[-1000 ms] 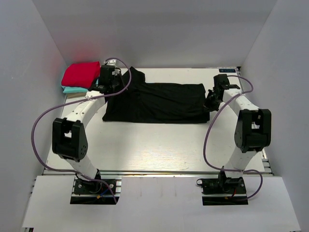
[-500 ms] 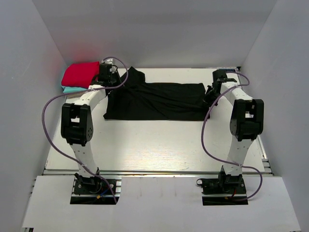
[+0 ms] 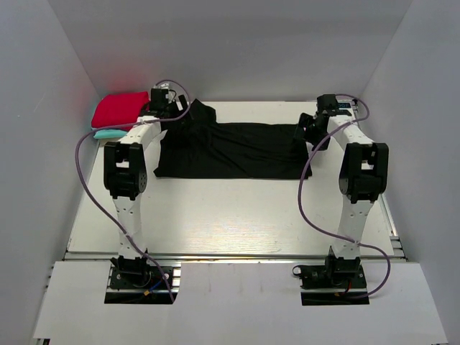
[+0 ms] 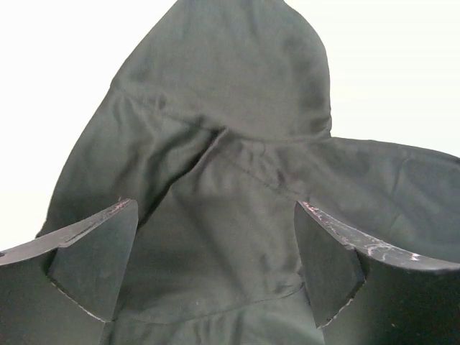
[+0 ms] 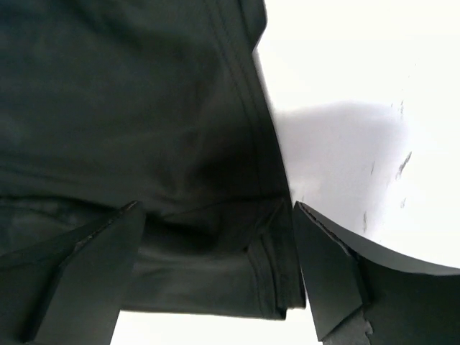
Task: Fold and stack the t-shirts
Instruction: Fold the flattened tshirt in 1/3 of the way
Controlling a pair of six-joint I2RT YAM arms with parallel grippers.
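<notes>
- Lately, over approx. 1 s, both arms stretched farther out: left gripper (image 3: 176, 113) to the black t-shirt's (image 3: 230, 151) far-left corner, right gripper (image 3: 307, 131) to its far-right corner.
- Likely set-up for the next fold; nothing pinched yet.
- Both grippers were spread wide, w/ cloth just below and between the fingers.
- Shirt lay flat on the surface (image 3: 230, 215).
- Red shirt (image 3: 118, 109) sat beside the left gripper.

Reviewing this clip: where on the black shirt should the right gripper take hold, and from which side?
Probably the hem corner of the black shirt, at its right end, from above. The cloth lies flat, its stitched edge meets bare table there, and the open right gripper sits over that edge.
</notes>
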